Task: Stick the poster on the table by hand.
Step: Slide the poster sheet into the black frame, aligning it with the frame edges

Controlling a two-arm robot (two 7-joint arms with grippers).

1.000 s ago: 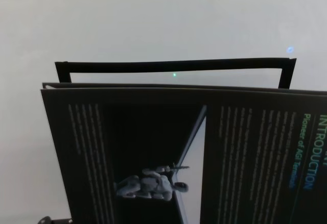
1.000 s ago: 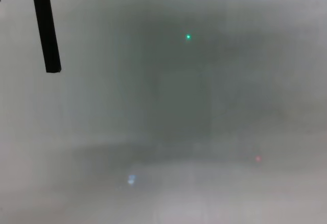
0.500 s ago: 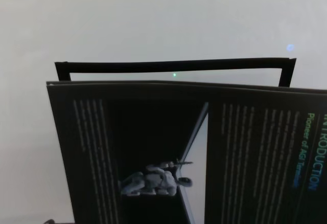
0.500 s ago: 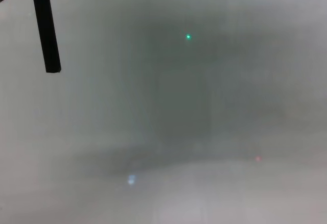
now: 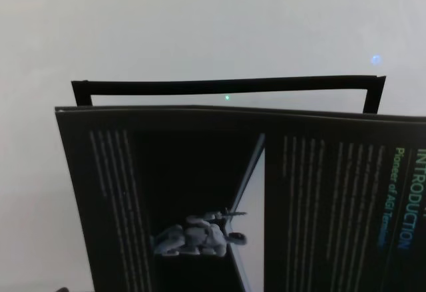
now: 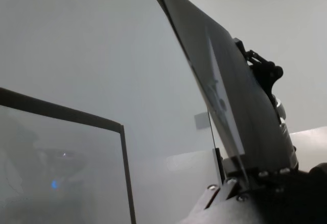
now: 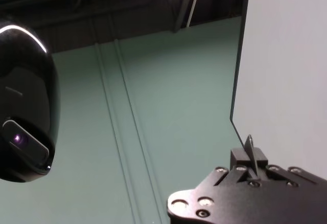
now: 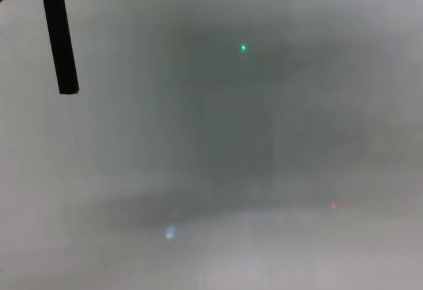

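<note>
Filling the head view's lower half, the poster (image 5: 200,199) fronts a black frame (image 5: 226,87).
Wrist views alone show left gripper (image 6: 240,185) and right gripper (image 7: 249,163) each pinching its edge.

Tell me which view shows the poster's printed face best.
The head view: the poster fills its lower part, with text columns, the white strip and the bluish figure readable. The left wrist view catches it edge-on and slanted, print barely visible. The right wrist view shows only its plain pale back. The chest view shows none of it.
</note>
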